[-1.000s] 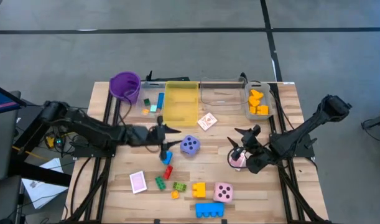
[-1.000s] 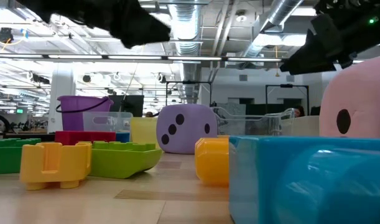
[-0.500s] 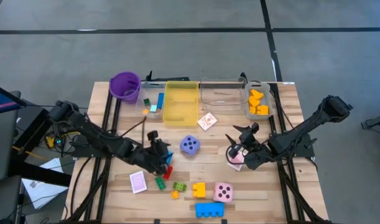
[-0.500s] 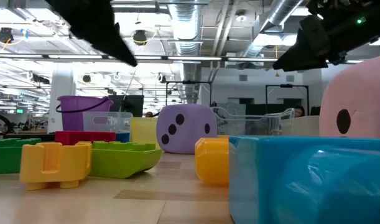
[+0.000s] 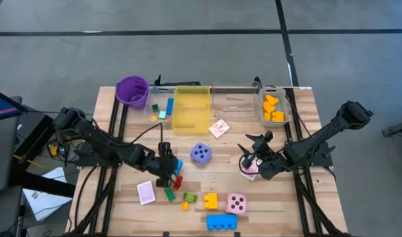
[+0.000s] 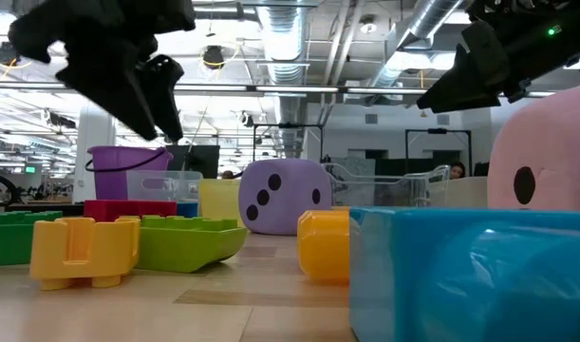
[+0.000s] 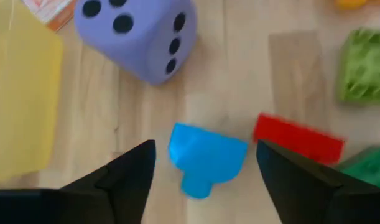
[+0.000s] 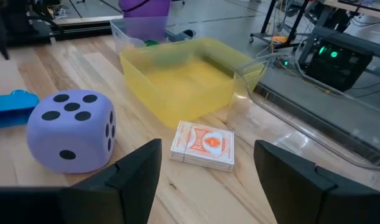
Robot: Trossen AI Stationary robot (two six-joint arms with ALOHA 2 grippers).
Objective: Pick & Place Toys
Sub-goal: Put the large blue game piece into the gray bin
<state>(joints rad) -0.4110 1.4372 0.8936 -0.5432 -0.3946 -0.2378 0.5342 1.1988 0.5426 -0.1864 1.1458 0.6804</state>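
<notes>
**Left gripper poised over blue brick, centre-left of table**

Upper left of high view: purple cup point(image 5: 132, 91), then clear bin point(image 5: 160, 109) with a few small pieces, then yellow bin point(image 5: 191, 107); not toys, left alone.

Centre-left: left gripper point(image 5: 165, 162), fingers apart, nothing between them, hanging directly above blue brick point(image 7: 205, 157). Brick flat on the wood, framed between the two fingers in the left wrist view; red brick point(image 7: 298, 138) just beside it, green bricks point(image 5: 169, 193) a little lower in the high view, purple die point(image 5: 201, 154) near on the right.

Lower centre: pink-backed card point(image 5: 145, 192), yellow brick point(image 5: 210, 200), pink die point(image 5: 236, 203), large blue brick point(image 5: 222, 222).

Step in hand, judged: descent onto the blue brick for a pick. Best done straight down, keeping the brick centred in the gap; closing across the narrow stem rather than the flared end; avoiding contact with the red brick, close enough to be dragged along.

Centre-right: card pack point(image 8: 203, 145) near the yellow bin; right gripper point(image 5: 251, 159) waiting above the wood, fingers apart, empty.

Upper right: small bin point(image 5: 274, 108) with orange pieces.
</notes>
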